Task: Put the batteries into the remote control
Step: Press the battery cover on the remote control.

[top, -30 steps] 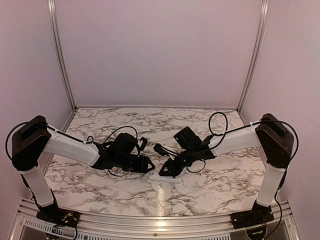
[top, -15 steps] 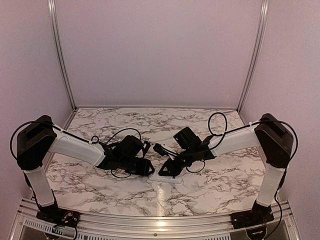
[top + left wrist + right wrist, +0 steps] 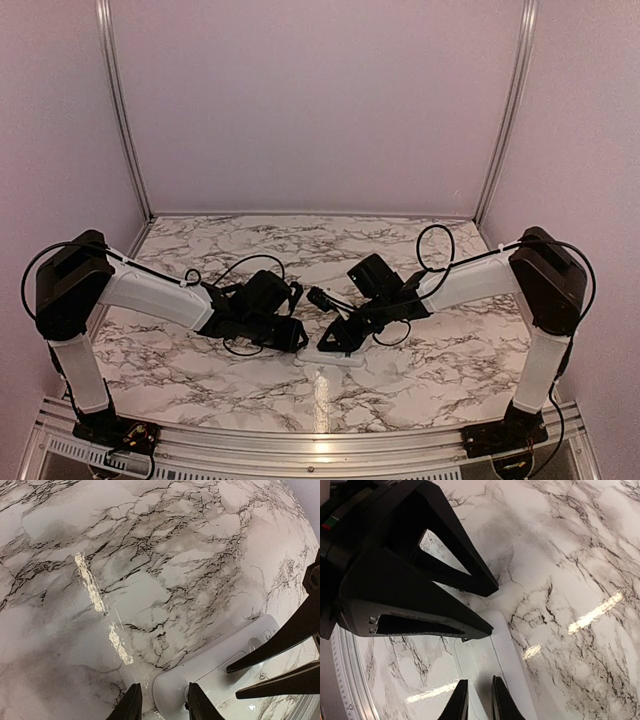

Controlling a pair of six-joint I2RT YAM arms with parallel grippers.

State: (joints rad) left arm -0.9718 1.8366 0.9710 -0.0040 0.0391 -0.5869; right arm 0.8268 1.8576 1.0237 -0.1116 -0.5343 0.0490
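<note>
The remote control lies flat on the marble table, plain white back up, between both arms. My left gripper is low at its left end. In the left wrist view the remote's rounded corner sits between the jaws of the left gripper, with a gap at the left finger, so nothing is clamped. My right gripper is shut, its tips over the remote's back with nothing between them. The batteries are out of view.
The left gripper's black fingers fill the upper left of the right wrist view, close to my right fingertips. An aluminium rail runs along the table's near edge. Purple walls enclose the table on three sides.
My left arm has lowered slightly at the remote's end, and its jaws have narrowed. The right arm and the remote have not moved.
</note>
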